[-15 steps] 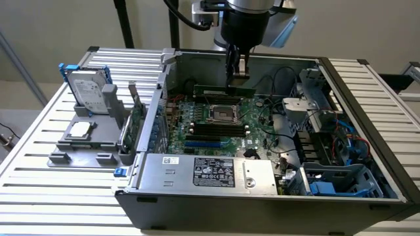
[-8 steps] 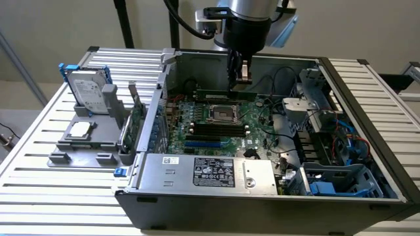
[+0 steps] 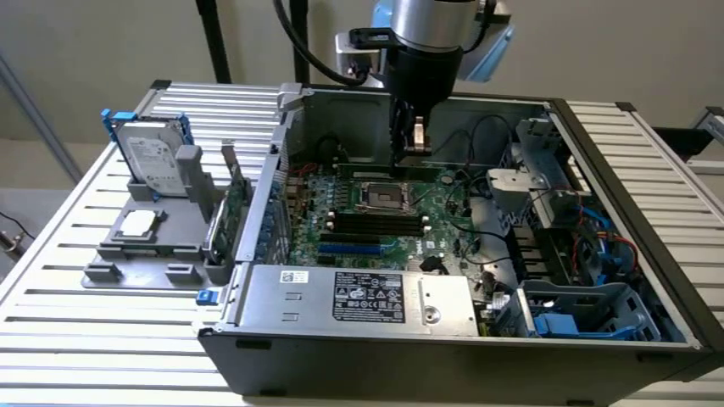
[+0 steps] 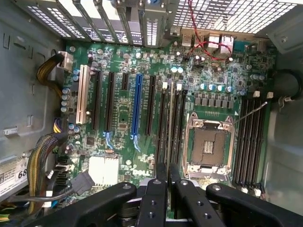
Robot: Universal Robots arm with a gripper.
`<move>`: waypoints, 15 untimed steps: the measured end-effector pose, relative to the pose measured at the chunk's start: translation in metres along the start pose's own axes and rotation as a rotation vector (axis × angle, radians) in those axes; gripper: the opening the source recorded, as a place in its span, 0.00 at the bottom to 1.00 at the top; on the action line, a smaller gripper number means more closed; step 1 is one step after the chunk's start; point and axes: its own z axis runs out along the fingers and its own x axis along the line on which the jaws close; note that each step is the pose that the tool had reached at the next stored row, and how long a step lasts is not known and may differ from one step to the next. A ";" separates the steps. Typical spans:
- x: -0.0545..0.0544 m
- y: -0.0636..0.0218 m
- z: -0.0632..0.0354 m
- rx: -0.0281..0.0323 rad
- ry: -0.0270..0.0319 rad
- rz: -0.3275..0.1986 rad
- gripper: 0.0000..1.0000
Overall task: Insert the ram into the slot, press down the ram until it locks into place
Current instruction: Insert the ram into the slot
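My gripper (image 3: 411, 153) hangs over the open computer case, shut on the ram (image 3: 391, 168), a long green stick held level and well above the motherboard (image 3: 442, 233). Seen from the wrist, the ram (image 4: 168, 153) is a thin edge between my two black fingers (image 4: 156, 194), which stand close together. That edge runs along the group of parallel black slots (image 4: 163, 120) beside the CPU socket (image 4: 208, 146). The same slots (image 3: 374, 223) lie just in front of the socket in the exterior view. The ram is apart from them.
A blue socket (image 4: 137, 104) lies beyond the black slots. More black slots (image 4: 248, 142) flank the CPU socket's other side. The power supply (image 3: 356, 297), drive cage (image 3: 582, 309) and cables (image 4: 40, 161) crowd the case. A hard drive (image 3: 153, 161) stands on a grey fixture (image 3: 142, 246) outside.
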 end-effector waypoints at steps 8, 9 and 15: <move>-0.004 0.0018 0.0148 0.0001 -0.0001 0.000 0.13; -0.004 0.0017 0.0166 0.0000 0.0000 0.000 0.13; -0.005 0.0013 0.0275 0.0000 -0.0001 0.007 0.13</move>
